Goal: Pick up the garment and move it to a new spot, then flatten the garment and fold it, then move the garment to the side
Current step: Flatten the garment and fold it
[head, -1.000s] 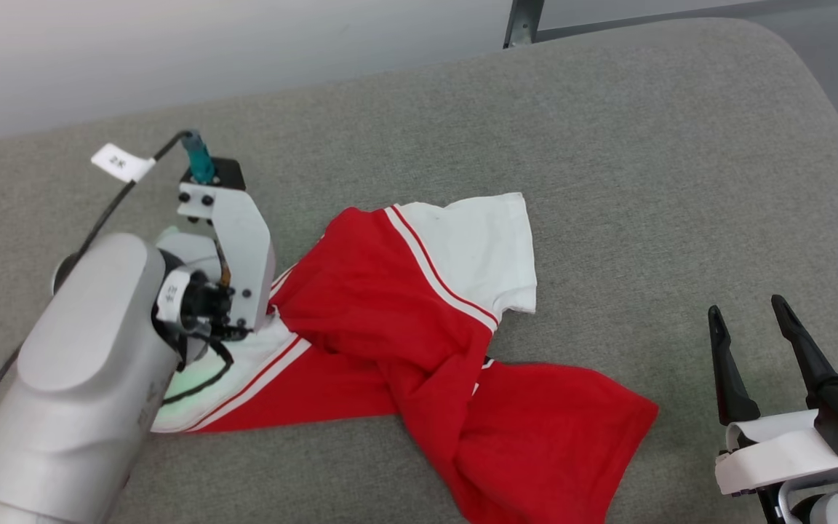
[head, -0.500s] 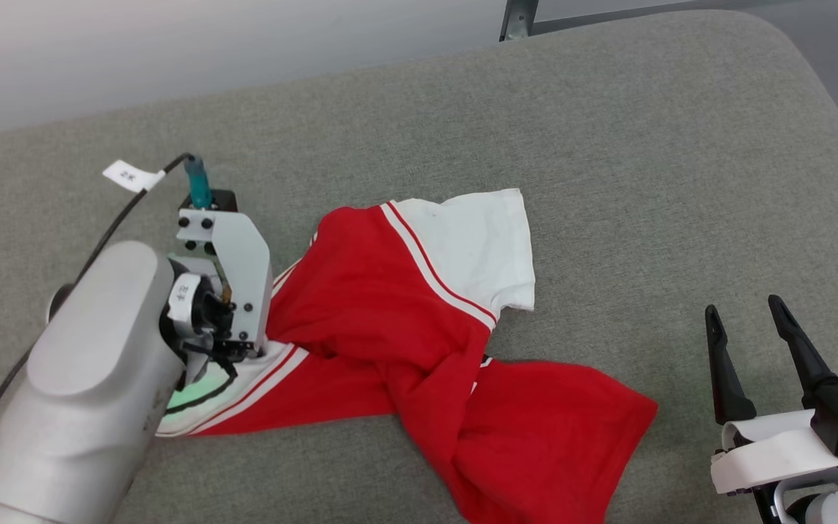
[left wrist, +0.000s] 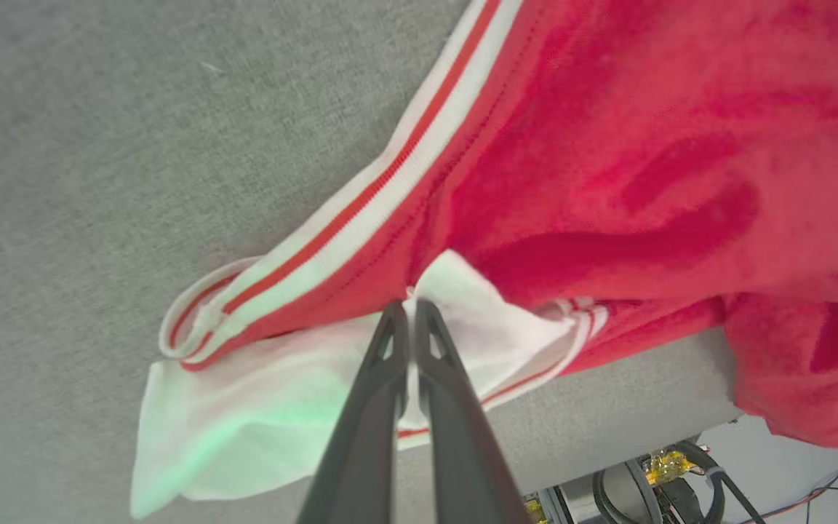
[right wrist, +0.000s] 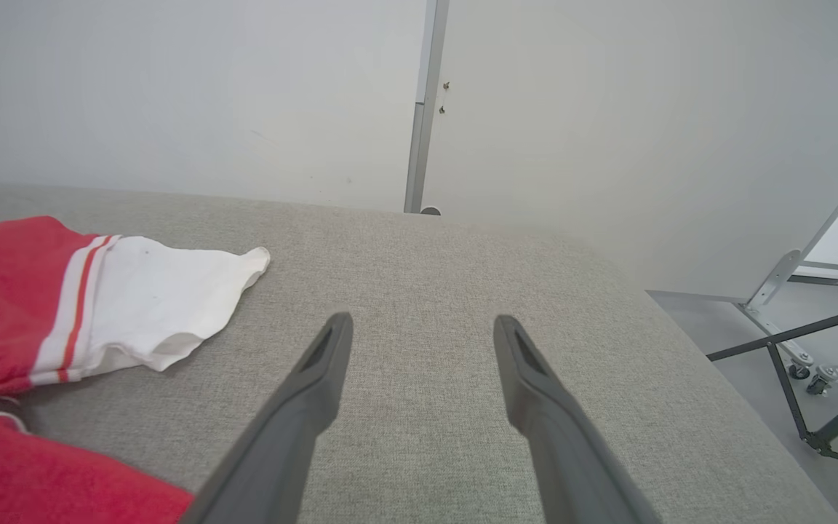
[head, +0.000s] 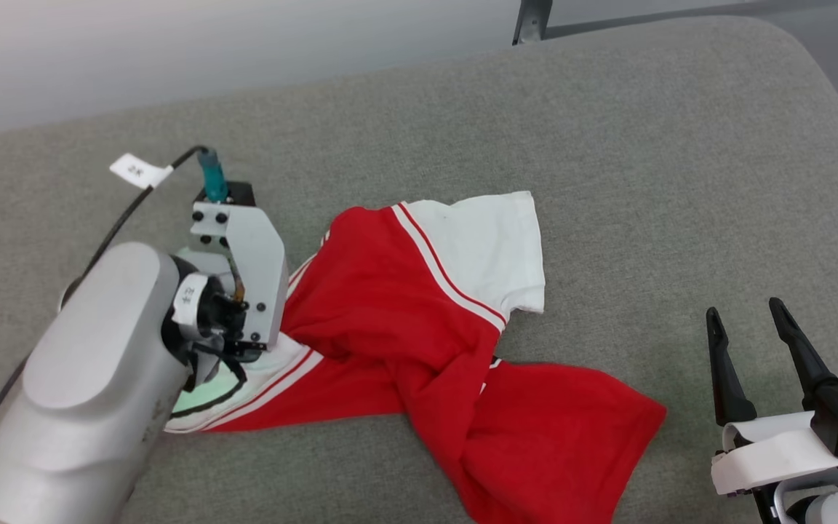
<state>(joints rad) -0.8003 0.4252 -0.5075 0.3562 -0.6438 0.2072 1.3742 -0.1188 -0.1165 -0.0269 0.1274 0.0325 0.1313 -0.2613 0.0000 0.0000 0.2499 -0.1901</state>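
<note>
The garment [head: 404,320] lies crumpled and twisted on the grey cushion [head: 608,145], red body in the middle and a white sleeve [head: 492,247] spread at the far side. In the left wrist view my left gripper [left wrist: 409,314] is shut on the garment [left wrist: 608,145], pinching the other white sleeve [left wrist: 266,415] just beside the red-white striped trim [left wrist: 361,211]. From the head view the left wrist covers those fingers. My right gripper [head: 745,309] hovers open at the lower right, apart from the cloth. The right wrist view has its gripper [right wrist: 423,320] over bare cushion, the garment [right wrist: 26,291] off to the left.
A black cable with a white tag [head: 139,171] runs off the left wrist. The cushion's rounded right edge [head: 837,116] drops to the floor. A metal post [right wrist: 423,102] stands against the pale wall behind, and a wheeled metal frame [right wrist: 790,342] is on the right.
My left arm moved slightly sideways toward the near white sleeve and its fingers closed on it. The right gripper stayed still and open. The head camera shifted slightly.
</note>
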